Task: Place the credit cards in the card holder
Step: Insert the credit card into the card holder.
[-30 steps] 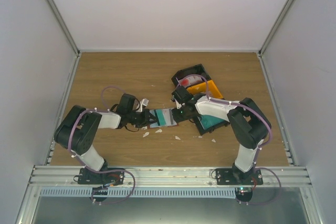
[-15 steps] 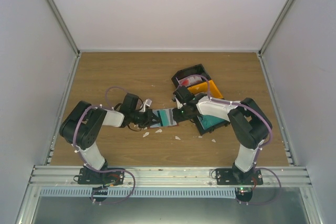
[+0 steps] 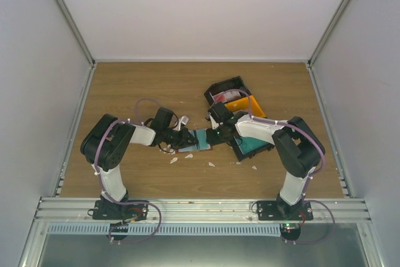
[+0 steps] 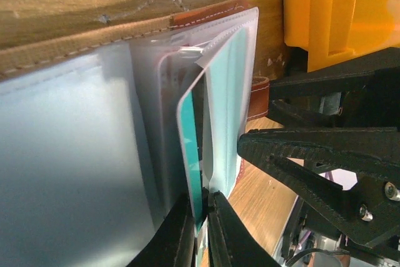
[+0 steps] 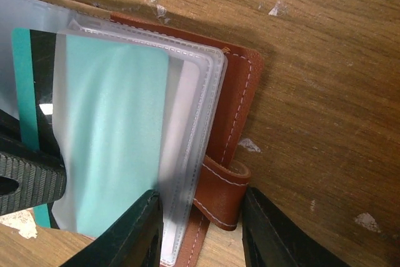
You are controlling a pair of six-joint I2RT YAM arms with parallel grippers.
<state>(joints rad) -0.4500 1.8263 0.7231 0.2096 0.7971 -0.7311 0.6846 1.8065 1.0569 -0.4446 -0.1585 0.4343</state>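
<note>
White scraps (image 3: pixel 174 160) lie on the counter (image 3: pixel 156 85), nearest the arm bases. Just past them the two grippers meet at the open holder (image 3: pixel 201 140), which lies flat mid-counter.

Left gripper (image 3: pixel 181 137), wrist view (image 4: pixel 200 217): jaws closed, pinching the near end of a teal card (image 4: pixel 189 148). The card lies flat and its far end is in a clear sleeve of the holder (image 4: pixel 212 14).

Right gripper (image 3: pixel 214 134), wrist view (image 5: pixel 200 201): jaws spread apart, straddling the holder's (image 5: pixel 240 104) brown strap edge. One finger (image 5: pixel 134 229) sits over the sleeves, the other beside the strap. Can't tell if they press it. Nothing is clamped between them.

In the right wrist view the card (image 5: pixel 112 136) shows through the sleeve, mostly in, with its left strip still outside.

A black bin (image 3: pixel 250 147) with something teal in it sits under the right arm, mostly hidden. Farther back are a yellow bin (image 3: pixel 242 104), then another black bin (image 3: pixel 228 85) holding red-and-white stuff, too small to tell what.
</note>
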